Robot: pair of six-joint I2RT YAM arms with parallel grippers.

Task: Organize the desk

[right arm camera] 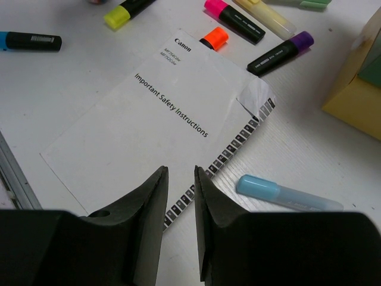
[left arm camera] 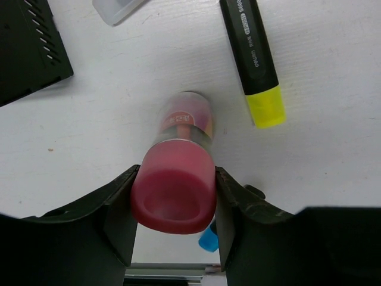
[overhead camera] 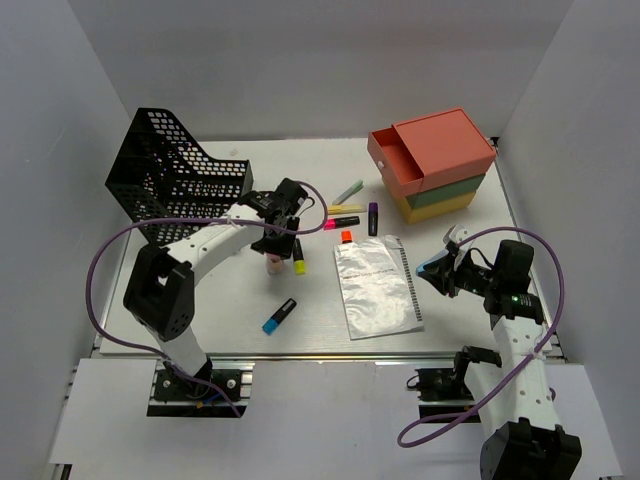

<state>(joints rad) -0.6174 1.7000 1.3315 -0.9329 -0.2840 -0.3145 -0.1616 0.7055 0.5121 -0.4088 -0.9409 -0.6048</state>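
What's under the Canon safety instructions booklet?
Only an orange highlighter cap pokes out at the booklet's far edge; its barrel seems to run underneath, hidden. Anything else between booklet and desk is covered.

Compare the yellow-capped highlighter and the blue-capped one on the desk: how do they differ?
Cap: the yellow-capped highlighter has yellow, the blue-capped highlighter blue.
Pose: yellow-capped lies nearly front-to-back, blue-capped diagonal.
Place: yellow-capped beside the red-capped tube, blue-capped nearer the front rail.
Both: black barrels, flat on the desk.
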